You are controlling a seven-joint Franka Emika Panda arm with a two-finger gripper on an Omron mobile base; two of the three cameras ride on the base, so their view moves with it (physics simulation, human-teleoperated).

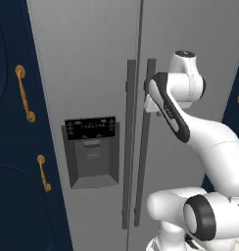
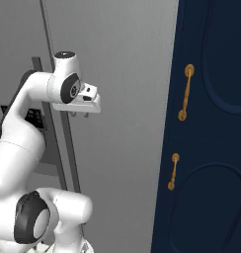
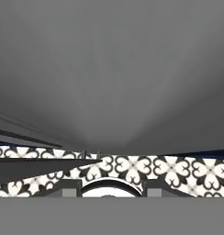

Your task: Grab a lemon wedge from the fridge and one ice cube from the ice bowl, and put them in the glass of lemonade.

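Note:
The fridge [image 1: 92,59] stands with both grey doors shut. Its two long bar handles [image 1: 130,142] run down the middle, and the black-panelled dispenser [image 1: 90,152] sits in the left door. My gripper [image 2: 80,115] hangs close in front of the right door [image 2: 122,74], just right of the right handle [image 1: 143,162], with its fingers pointing down. In the hand view the door [image 3: 112,69] spreads ahead, the gripper [image 3: 113,193] is open, and nothing is between the fingertips [image 3: 71,192]. The lemon wedge, ice bowl and glass of lemonade are out of view.
Navy cabinet doors with brass handles [image 1: 24,93] flank the fridge on the left, and more of them [image 2: 185,91] stand on its right. Black-and-white patterned floor tiles [image 3: 178,170] lie below the hand.

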